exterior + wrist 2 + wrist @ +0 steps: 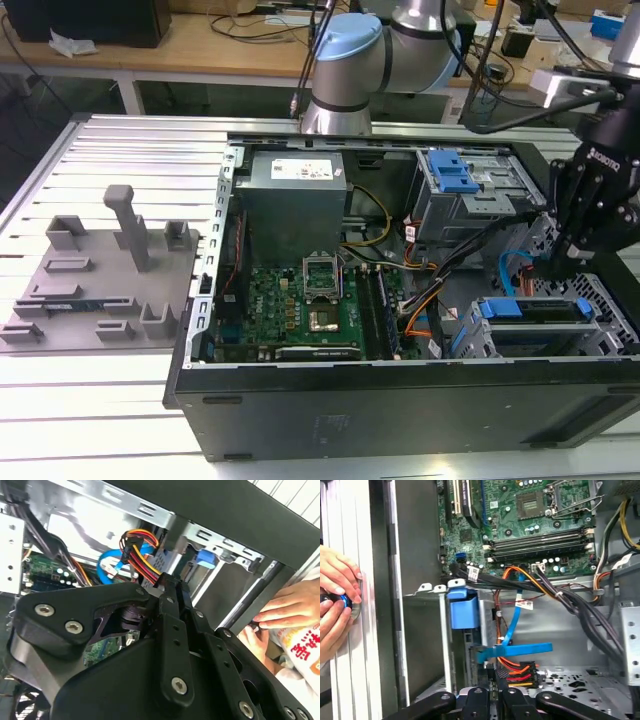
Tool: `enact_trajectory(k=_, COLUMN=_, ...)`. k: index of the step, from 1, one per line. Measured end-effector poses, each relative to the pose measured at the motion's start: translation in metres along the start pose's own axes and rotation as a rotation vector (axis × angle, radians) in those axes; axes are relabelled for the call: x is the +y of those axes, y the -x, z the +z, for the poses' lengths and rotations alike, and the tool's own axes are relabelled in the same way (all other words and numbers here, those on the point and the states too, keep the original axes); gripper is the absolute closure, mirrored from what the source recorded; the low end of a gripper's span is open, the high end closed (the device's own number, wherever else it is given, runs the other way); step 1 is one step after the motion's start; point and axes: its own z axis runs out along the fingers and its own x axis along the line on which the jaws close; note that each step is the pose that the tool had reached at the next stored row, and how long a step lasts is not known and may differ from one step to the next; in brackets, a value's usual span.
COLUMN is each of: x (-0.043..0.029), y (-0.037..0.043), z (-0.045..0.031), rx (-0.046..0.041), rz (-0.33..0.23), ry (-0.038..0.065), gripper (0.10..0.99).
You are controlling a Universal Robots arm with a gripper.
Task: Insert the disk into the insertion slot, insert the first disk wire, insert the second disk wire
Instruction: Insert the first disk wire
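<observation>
- The disk (530, 312) sits in the insertion slot (603, 338)
- The blue data cable (515, 650) seems plugged already
- The gripper (494, 690), jaws nearly closed, pinches the power wire (519, 672), not yet seated

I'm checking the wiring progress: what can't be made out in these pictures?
- Exterior view: the disk shows edge-on in the insertion slot, label hidden.
- First wrist view: whether the red-yellow wire plug is seated; the gripper covers its end.
- First wrist view: what the person's hands hold; the picture edge cuts it off.
</observation>
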Motion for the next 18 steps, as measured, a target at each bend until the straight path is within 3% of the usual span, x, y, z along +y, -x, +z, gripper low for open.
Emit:
enact_trajectory(k=4, x=-0.0025, y=-0.0171, z=0.0045, rx=-0.0228, rz=-0.002, ry=0.002, gripper=0.922)
enact_trajectory(k=8, x=-0.007, y=-0.0231, z=0.0063, rx=-0.0513, rz=-0.004, ry=0.006, gripper=0.922)
enact_trajectory(k=15, x=-0.0064, y=-0.0227, z=0.0081, rx=-0.0521, rz=-0.003, ry=0.006, gripper=0.922)
enact_trajectory(k=18, x=-0.006, y=-0.0218, z=0.0101, rx=-0.0487, rz=0.002, ry=0.007, gripper=0.922)
